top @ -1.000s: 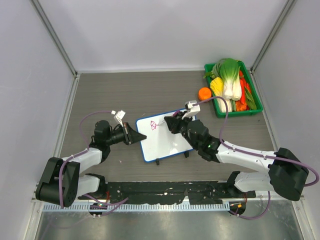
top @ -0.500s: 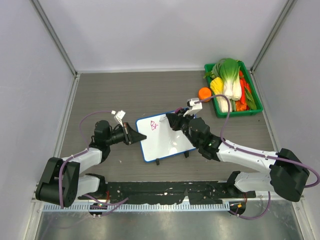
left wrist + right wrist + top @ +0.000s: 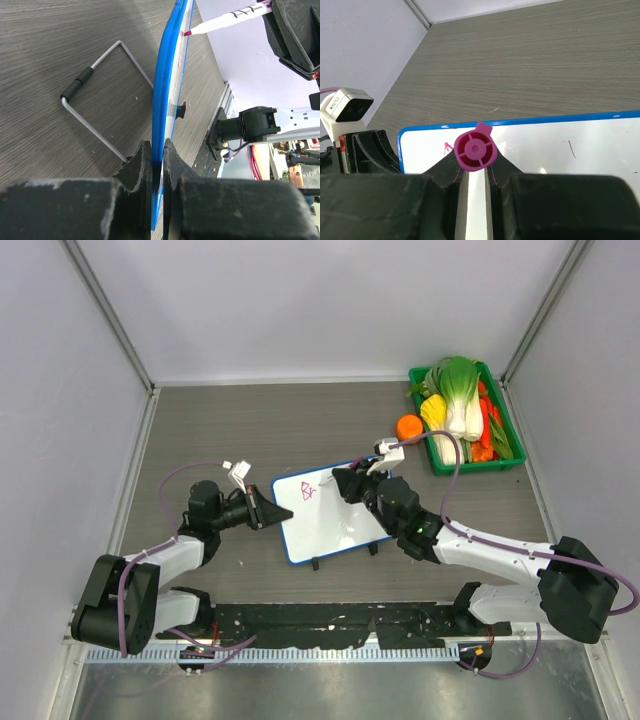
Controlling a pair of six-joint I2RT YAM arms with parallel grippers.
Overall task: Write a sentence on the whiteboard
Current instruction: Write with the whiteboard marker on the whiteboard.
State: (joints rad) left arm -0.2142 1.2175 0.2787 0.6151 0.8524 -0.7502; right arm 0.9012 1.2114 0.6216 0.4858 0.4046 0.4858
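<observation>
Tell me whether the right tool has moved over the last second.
Yes: the right tool has shifted slightly up the view, toward the orange.

Pink on white, framed in blue.

On my feeds the whiteboard [image 3: 325,512] is plain white inside a thin blue frame, and the sentence [image 3: 307,491] is a small pink scribble. The marker [image 3: 475,147] has a magenta end cap and a white barrel. The table [image 3: 250,430] is grey-brown with fine wood grain. My left claw [image 3: 157,165] and right claw [image 3: 475,167] are matte black, with purple cables [image 3: 190,468]. The bin [image 3: 500,462] is green, and the fruit [image 3: 409,426] beside it is orange.
</observation>
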